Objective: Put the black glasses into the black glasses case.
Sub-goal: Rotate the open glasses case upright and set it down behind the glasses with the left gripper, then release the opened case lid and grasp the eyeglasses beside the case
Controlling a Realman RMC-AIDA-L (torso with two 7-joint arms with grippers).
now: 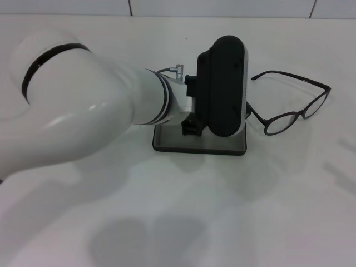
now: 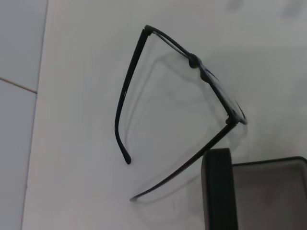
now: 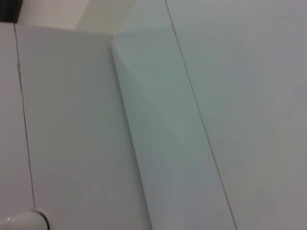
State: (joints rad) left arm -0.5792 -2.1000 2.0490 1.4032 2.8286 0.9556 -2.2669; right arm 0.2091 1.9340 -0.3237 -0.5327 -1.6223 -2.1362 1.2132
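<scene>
The black glasses [image 1: 278,122] lie unfolded on the white table, just right of the black glasses case. In the left wrist view the glasses [image 2: 194,61] lie with both temple arms spread, the middle of one close to the case corner [image 2: 218,191]. The case is open: its grey-lined base [image 1: 200,143] lies flat and its black lid [image 1: 222,83] stands upright. My left arm reaches in from the left to the case. My left gripper [image 1: 192,127] is at the lid's back side, over the base, mostly hidden by the arm's own wrist camera. My right gripper is out of view.
The white table [image 1: 183,222] carries only the case and glasses. A tiled wall [image 1: 222,6] runs along the back edge. The right wrist view shows only pale panels [image 3: 158,120].
</scene>
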